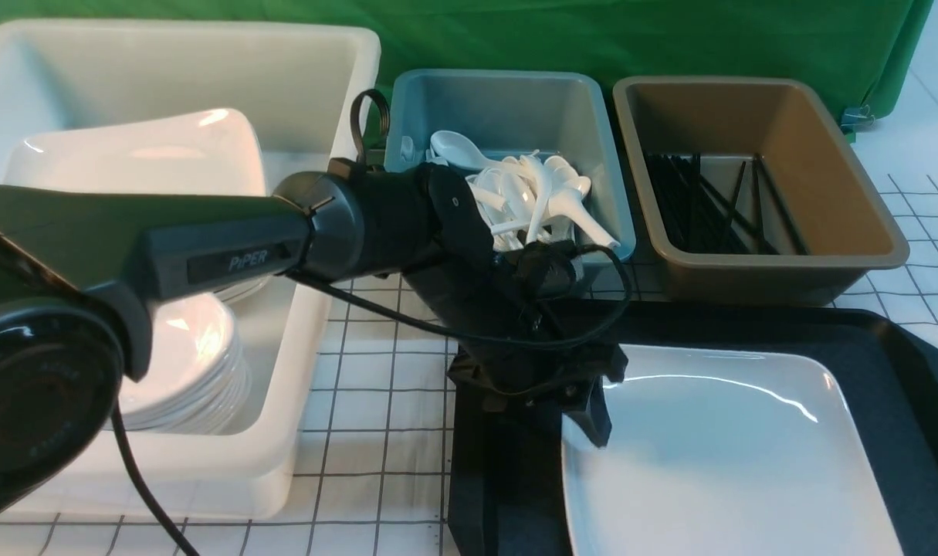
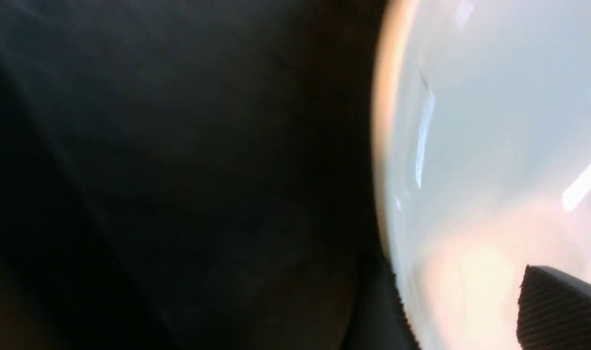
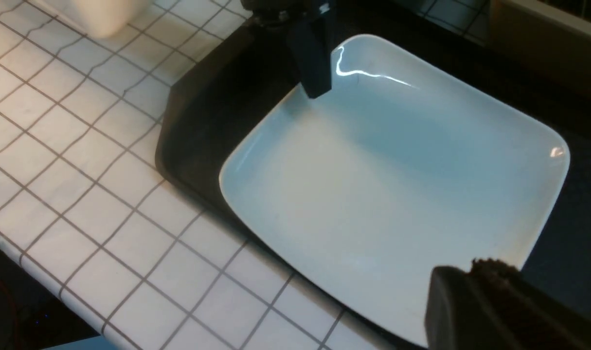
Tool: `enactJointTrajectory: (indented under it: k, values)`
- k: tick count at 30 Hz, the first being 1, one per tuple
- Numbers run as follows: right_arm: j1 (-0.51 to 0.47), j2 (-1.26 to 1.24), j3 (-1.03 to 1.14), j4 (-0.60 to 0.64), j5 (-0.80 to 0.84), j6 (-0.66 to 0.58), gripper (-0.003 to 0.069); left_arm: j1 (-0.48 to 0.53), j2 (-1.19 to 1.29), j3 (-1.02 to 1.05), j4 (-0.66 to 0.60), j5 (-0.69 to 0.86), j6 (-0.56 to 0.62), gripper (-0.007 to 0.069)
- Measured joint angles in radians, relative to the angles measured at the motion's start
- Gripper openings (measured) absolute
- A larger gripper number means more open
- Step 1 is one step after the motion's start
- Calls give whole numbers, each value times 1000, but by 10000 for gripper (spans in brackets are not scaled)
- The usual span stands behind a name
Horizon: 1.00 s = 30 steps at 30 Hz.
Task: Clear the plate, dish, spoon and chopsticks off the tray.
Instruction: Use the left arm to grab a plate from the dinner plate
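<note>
The large white square plate (image 1: 731, 448) (image 3: 383, 184) lies on the black tray (image 1: 901, 363) (image 3: 203, 112), and nothing else shows on the tray. My left gripper (image 1: 569, 425) (image 2: 458, 301) is open at the plate's left rim, one finger (image 1: 594, 421) over the plate (image 2: 494, 146), the other at its outer edge. In the right wrist view my right gripper (image 3: 470, 270) hovers above the plate's near right part, shut and empty. It is outside the front view. Spoons (image 1: 530, 193), chopsticks (image 1: 708, 208) and dishes (image 1: 183, 363) lie in the containers behind.
A white tub (image 1: 345, 46) at the left holds a stack of small dishes and another large plate (image 1: 144, 154). The blue bin (image 1: 607, 193) with the spoons and the brown bin (image 1: 862, 193) with the chopsticks stand behind the tray. The tabletop is white with a grid.
</note>
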Motion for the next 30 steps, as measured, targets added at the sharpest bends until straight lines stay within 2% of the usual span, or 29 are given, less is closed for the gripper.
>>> enactJointTrajectory:
  k: [6,9,17,26,30]
  values:
    - [0,0,0,0,0,0,104,1,0,0,0,222,51,375]
    - [0,0,0,0,0,-1,105,1,-1,0,15,268,54,375]
    - [0,0,0,0,0,-1,118,-13,-2,9,44,276,-35,375]
    - [0,0,0,0,0,-3,127,-125,-3,11,105,275,-78,375]
    - [0,0,0,0,0,-3,134,-186,-3,12,110,153,-85,375]
